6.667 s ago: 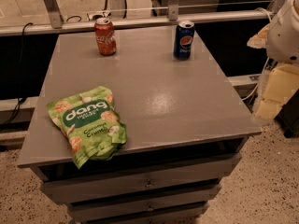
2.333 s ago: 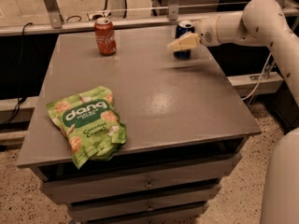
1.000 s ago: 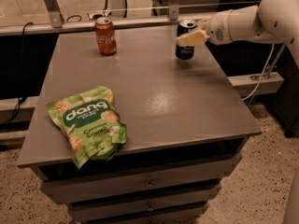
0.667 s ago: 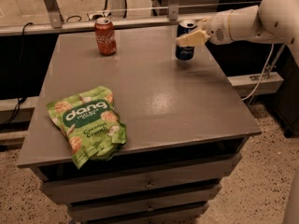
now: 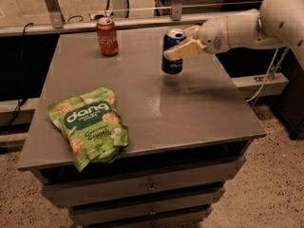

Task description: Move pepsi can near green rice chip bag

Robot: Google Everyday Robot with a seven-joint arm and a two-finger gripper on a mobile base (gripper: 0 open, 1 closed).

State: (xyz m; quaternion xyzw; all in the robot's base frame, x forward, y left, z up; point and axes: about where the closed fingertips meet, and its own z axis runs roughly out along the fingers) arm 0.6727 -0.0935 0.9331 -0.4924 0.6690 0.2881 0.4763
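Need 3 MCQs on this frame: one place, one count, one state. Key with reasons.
1. Where on the table does the green chip bag lie?
A front left
B back right
C centre

2. How many cans are in view?
A one
B two
C three

3. The gripper is:
A open above the bag
B shut on the pepsi can
C down beside the drawers

Key:
1 A, the bag overhangs the front-left edge.
2 B, the pepsi can and the red can.
3 B, its fingers clasp the can over the table's back.
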